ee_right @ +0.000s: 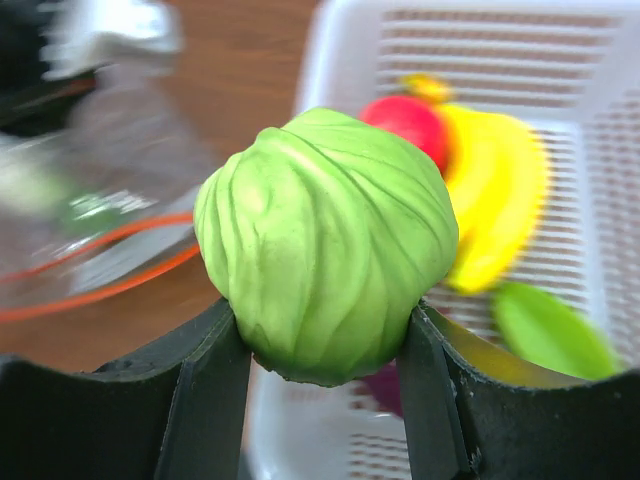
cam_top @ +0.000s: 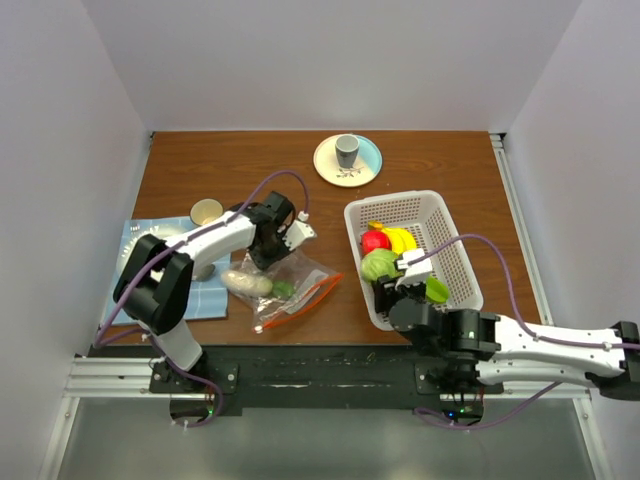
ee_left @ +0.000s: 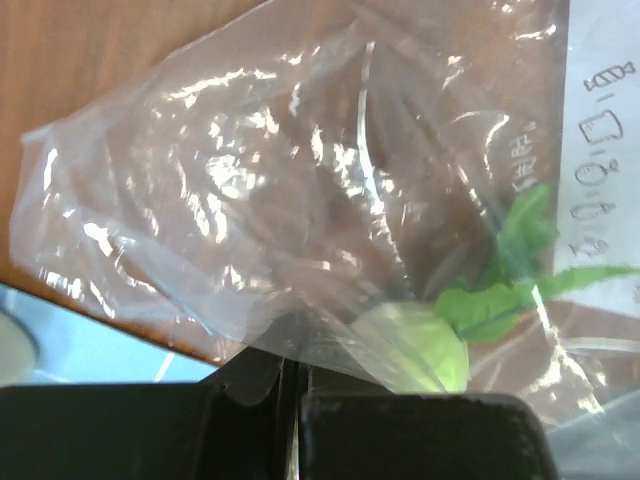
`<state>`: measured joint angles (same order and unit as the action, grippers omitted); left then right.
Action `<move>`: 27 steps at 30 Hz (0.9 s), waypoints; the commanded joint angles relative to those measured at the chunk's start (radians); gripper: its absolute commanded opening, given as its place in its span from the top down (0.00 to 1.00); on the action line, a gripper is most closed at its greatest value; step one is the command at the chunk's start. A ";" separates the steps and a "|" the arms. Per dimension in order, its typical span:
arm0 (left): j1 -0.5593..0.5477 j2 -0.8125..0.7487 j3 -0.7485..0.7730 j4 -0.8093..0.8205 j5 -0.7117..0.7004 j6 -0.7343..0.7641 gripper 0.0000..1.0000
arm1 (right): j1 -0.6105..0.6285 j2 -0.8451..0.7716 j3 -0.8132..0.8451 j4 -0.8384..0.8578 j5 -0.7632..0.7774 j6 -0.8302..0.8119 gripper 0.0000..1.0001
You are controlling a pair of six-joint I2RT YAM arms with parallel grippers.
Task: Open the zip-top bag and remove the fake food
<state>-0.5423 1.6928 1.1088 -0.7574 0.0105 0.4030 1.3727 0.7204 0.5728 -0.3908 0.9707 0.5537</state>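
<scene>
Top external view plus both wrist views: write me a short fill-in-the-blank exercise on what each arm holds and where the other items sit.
1. The right gripper is shut on a cabbage-like fake food coloured ____.
2. The zip-top bag is pinched by the ____.
3. The yellow banana bunch lies inside the white ____.
4. The grey cup stands on a ____.
Missing words: green; left gripper; basket; plate.

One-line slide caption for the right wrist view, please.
Right gripper shut on green cabbage at the white basket; banana bunch and red fruit lie inside.
</scene>
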 commanded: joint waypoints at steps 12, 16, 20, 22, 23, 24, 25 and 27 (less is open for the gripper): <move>-0.002 -0.105 0.152 -0.120 -0.009 -0.023 1.00 | 0.053 0.763 0.490 -1.079 0.496 1.025 0.01; -0.004 -0.099 0.065 -0.077 -0.009 -0.017 1.00 | 0.100 0.755 0.519 -0.962 0.504 0.916 0.01; -0.004 -0.099 0.026 -0.040 -0.041 0.002 1.00 | 0.106 0.559 0.353 -0.150 0.259 0.006 0.01; -0.004 -0.099 0.008 -0.025 -0.064 0.017 1.00 | 0.100 0.395 0.170 0.228 -0.021 -0.192 0.01; -0.004 -0.097 0.000 -0.007 -0.073 0.025 1.00 | 0.098 0.380 0.153 0.246 -0.050 -0.205 0.01; -0.002 -0.097 -0.006 0.004 -0.087 0.031 1.00 | 0.086 0.399 0.159 0.247 -0.088 -0.216 0.01; -0.004 -0.090 -0.018 0.016 -0.090 0.048 1.00 | 0.085 0.422 0.165 0.247 -0.127 -0.227 0.01; -0.002 -0.072 -0.030 0.064 -0.125 0.062 1.00 | 0.078 0.465 0.177 0.277 -0.182 -0.273 0.01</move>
<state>-0.5438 1.6024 1.1023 -0.7937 -0.0463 0.4168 1.4612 1.1133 0.7376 -0.4576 1.0168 0.5690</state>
